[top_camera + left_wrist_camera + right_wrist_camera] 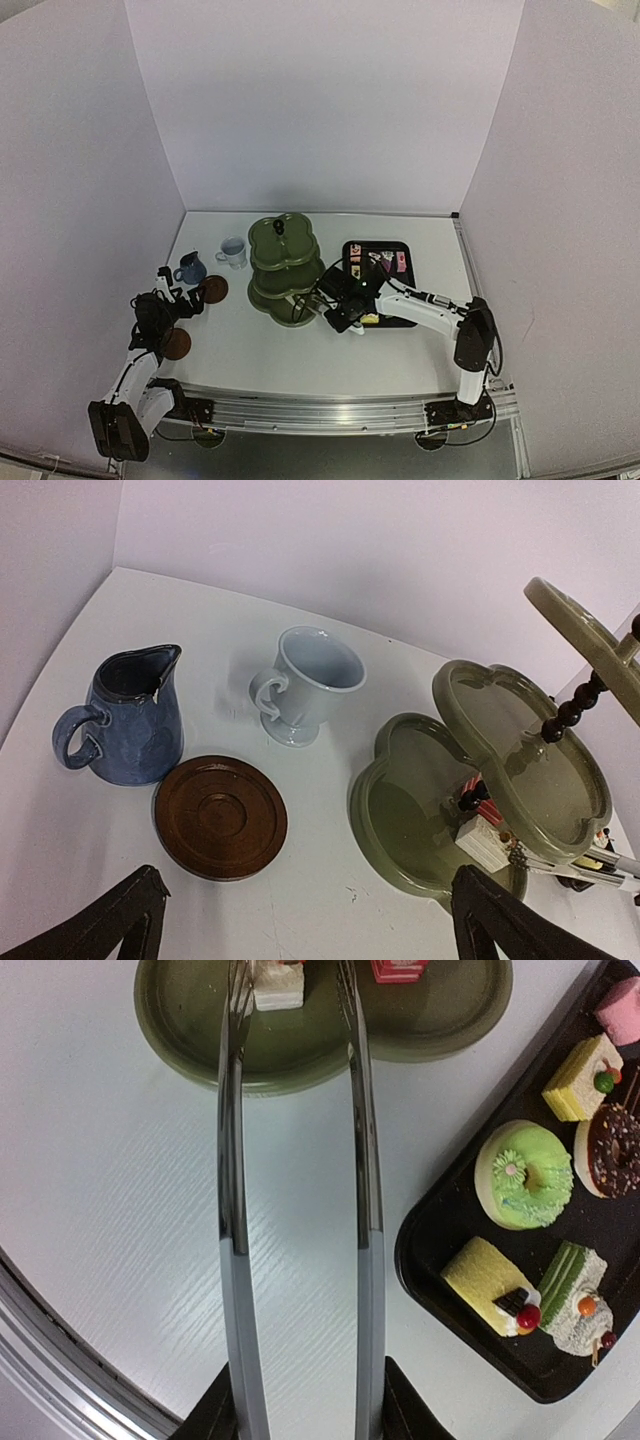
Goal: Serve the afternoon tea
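Right gripper point(305, 1410) clasps the tongs point(232, 1210), tips parted around a white cake point(277, 985) on the stand point(160, 1010); placing seems done; next, lift clear without nudging it.

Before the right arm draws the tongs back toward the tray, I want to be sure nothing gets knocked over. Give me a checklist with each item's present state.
1. The tongs gripped by the right claw: ok.
2. Tong arms spread apart: ok.
3. The white cake resting on the bottom tier of the stand: ok.
4. The white cake free of the left tong tip: cannot tell, they sit very close.
5. More cakes waiting on the black tray: ok, several.
6. The left claw open, empty and away from the stand: ok.
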`<control>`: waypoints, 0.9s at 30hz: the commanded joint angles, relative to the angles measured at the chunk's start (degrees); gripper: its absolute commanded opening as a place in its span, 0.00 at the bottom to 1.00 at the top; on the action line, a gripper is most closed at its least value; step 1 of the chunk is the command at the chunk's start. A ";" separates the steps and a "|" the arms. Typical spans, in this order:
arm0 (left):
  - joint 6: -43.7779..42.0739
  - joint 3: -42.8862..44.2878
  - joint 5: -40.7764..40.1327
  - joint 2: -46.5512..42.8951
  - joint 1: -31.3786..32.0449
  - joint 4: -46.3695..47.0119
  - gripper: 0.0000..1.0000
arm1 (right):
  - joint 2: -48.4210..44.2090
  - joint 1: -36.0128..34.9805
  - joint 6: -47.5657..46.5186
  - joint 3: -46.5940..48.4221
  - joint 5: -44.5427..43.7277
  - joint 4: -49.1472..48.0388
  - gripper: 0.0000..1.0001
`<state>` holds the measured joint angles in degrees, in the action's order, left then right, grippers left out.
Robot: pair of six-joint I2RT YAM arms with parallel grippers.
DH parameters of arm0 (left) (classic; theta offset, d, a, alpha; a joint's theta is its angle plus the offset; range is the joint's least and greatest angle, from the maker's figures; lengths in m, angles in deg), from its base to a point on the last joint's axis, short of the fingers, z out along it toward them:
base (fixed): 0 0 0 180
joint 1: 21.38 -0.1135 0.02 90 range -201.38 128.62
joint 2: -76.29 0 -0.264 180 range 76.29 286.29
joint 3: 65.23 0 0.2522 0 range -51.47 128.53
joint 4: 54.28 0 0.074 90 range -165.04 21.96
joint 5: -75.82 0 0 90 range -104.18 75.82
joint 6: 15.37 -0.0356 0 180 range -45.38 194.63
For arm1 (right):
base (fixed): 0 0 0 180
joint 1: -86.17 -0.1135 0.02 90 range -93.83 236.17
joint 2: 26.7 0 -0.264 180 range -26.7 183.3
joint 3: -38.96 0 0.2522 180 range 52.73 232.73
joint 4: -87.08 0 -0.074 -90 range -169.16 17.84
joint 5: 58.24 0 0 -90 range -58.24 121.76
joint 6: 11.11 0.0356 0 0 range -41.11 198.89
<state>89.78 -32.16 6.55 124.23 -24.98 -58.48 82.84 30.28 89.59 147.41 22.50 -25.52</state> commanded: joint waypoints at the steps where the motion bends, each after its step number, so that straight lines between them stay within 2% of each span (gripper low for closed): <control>1: 0.66 -0.60 0.10 -0.92 -0.33 2.41 1.00 | -7.93 0.08 2.94 -2.39 -1.51 0.74 0.37; 9: 0.75 -0.68 0.27 -0.89 -0.27 2.40 1.00 | -14.36 2.66 7.50 -7.98 -2.98 1.76 0.36; 18: 0.58 -0.69 0.63 -1.10 -0.31 2.40 1.00 | -22.04 13.84 11.76 -14.10 -4.81 3.70 0.35; 27: -3.19 1.15 1.32 -0.92 -0.29 0.59 1.00 | -17.99 25.59 12.59 -12.83 -6.74 5.62 0.36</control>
<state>89.25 -32.49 7.67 123.91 -24.98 -58.57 62.95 52.08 100.94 133.20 17.59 -20.70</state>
